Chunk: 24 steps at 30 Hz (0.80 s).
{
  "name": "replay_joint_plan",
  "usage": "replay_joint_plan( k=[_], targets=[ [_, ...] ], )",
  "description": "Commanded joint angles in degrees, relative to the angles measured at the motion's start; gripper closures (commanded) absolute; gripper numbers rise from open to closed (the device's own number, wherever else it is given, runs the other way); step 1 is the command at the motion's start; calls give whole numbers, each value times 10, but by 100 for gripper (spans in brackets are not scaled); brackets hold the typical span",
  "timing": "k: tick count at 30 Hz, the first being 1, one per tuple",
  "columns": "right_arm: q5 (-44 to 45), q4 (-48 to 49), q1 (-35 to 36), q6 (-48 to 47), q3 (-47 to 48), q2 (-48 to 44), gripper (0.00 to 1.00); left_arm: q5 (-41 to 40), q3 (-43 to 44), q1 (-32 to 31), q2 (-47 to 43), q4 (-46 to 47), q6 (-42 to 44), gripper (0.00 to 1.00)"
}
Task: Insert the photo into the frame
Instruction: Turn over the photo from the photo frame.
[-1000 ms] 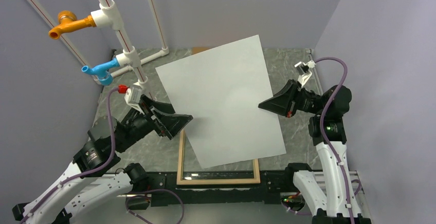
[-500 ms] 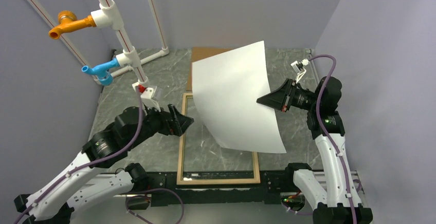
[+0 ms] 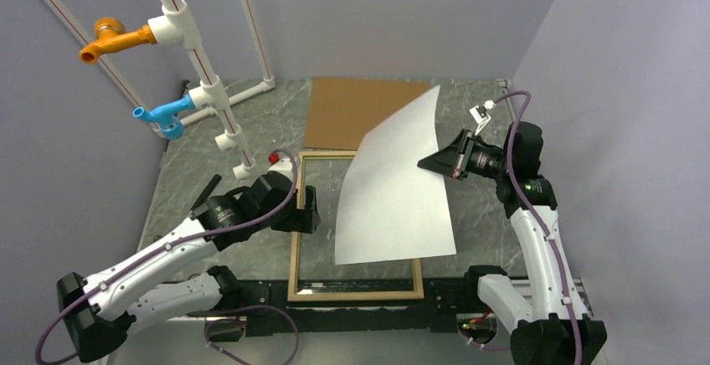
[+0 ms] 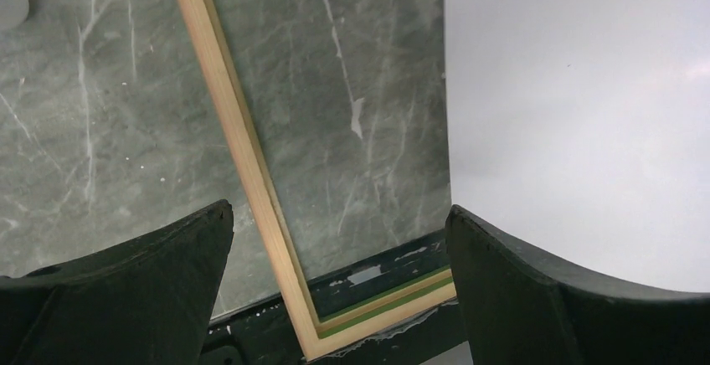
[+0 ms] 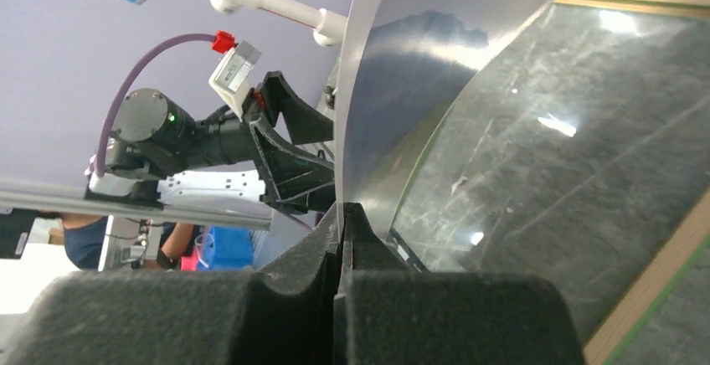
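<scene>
Above the thin pale-wood rectangular frame [image 3: 294,248] lying flat on the grey marble worktop [image 3: 188,181], your right end effector [image 3: 423,164] is clenched on the right edge of the large white-backed paper photo [image 3: 393,197]. The sheet hangs curved, white side up. Your left end effector [image 3: 308,213] is released, jaws wide, over the frame's left rail and holding nothing. A brown backing board [image 3: 352,110] lies just beyond the frame.

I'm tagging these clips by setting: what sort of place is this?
Probably a robotics lab test cell, not a home: plain lilac partition walls box in a grey marble-patterned tabletop, and a white plastic pipe stand carrying an orange tap and a blue tap stands at the far left like a prop.
</scene>
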Motion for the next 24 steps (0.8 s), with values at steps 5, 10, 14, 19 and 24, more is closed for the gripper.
replay_joint_plan(
  k=[5, 10, 14, 19, 24],
  targets=[
    [63, -31, 7, 7, 10, 15, 100, 1, -15, 26, 66, -3, 0, 0],
    [86, 26, 51, 62, -16, 15, 100, 34, -50, 67, 62, 17, 20, 1],
    [122, 78, 120, 103, -27, 21, 100, 61, -86, 111, 18, 17, 31, 0],
    [139, 146, 179, 155, -24, 38, 100, 93, -122, 169, -56, 17, 40, 1],
    [147, 207, 223, 185, -12, 38, 100, 94, -133, 183, -108, 28, 36, 1]
  ],
)
